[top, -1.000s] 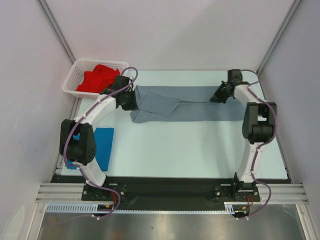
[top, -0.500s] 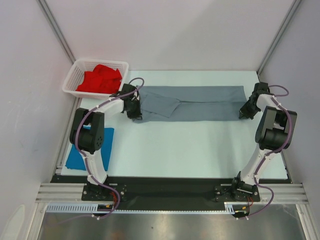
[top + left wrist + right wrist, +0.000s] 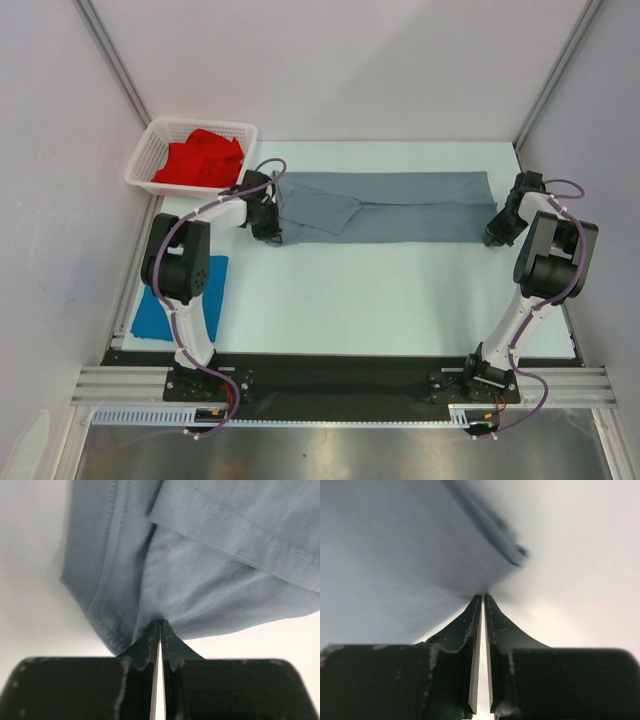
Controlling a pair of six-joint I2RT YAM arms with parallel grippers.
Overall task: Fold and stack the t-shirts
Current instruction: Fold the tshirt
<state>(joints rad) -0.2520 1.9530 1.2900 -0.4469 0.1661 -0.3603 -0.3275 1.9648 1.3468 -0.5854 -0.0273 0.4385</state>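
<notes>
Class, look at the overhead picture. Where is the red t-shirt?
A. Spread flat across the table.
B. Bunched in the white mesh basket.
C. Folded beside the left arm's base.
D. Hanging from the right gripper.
B: the red t-shirt lies crumpled inside the white mesh basket at the far left corner; the grey t-shirt is the one spread out.

Bright, even, soft-shadowed light; the right wrist view is blurred, the grey t-shirt point(image 3: 395, 540) smeared.
</notes>
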